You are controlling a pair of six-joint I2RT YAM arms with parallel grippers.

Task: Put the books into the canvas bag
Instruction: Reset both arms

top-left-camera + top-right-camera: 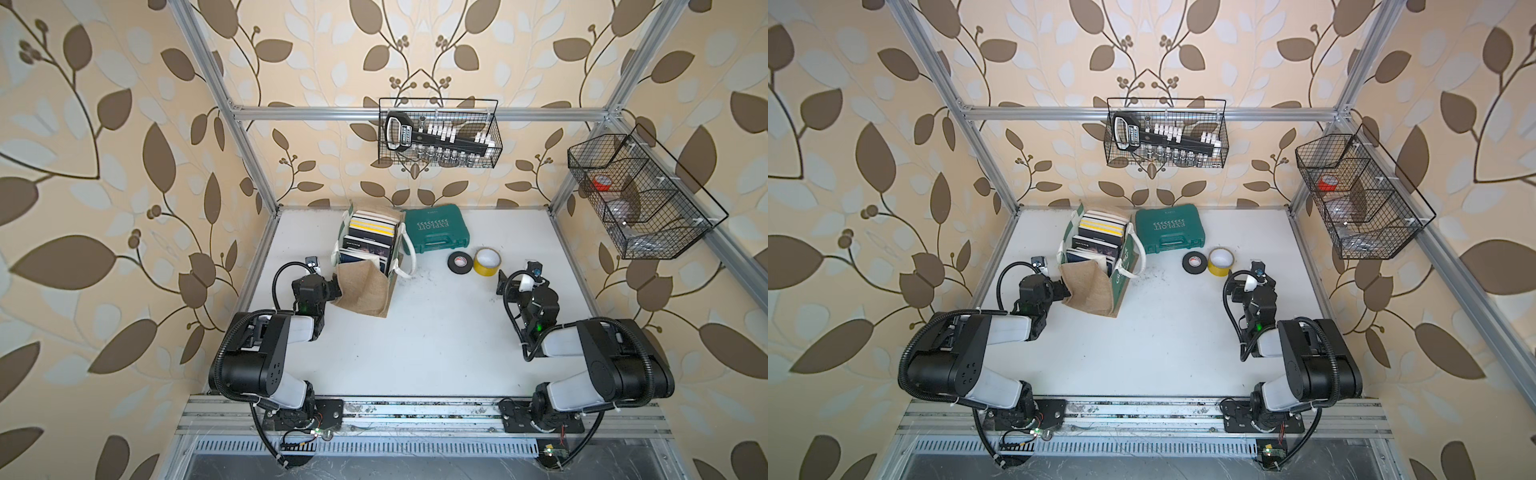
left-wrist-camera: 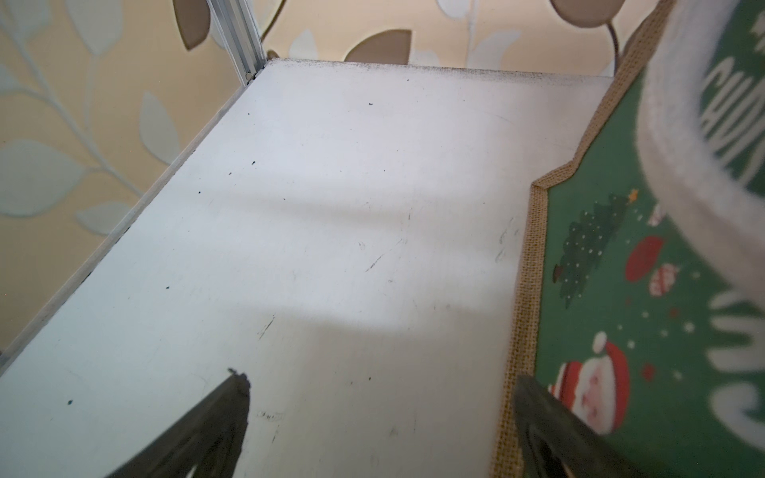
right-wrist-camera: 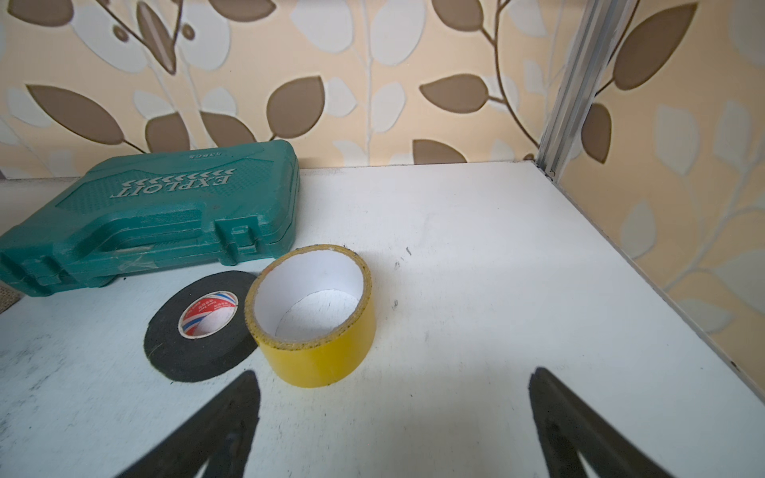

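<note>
Books [image 1: 370, 239] stand upright inside the canvas bag [image 1: 361, 291], toward the far left of the counter [image 1: 436, 332]; my left tool [image 2: 383, 378] gapes wide and empty just beside the bag's near corner; my right tool [image 3: 393, 372] is wide too, empty, near the yellow tape [image 3: 323, 360].

Both top views: high, looking down, sharing whole white tabletop [image 1: 436, 332] [image 1: 1163, 332] | left wrist: low, close against green-printed burlap bag [image 2: 621, 269] | right wrist: low, near yellow tape roll [image 3: 323, 360]

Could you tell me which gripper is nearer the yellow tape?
Right. The right gripper is beside the yellow tape; the left gripper is away, beside the bag.
</note>
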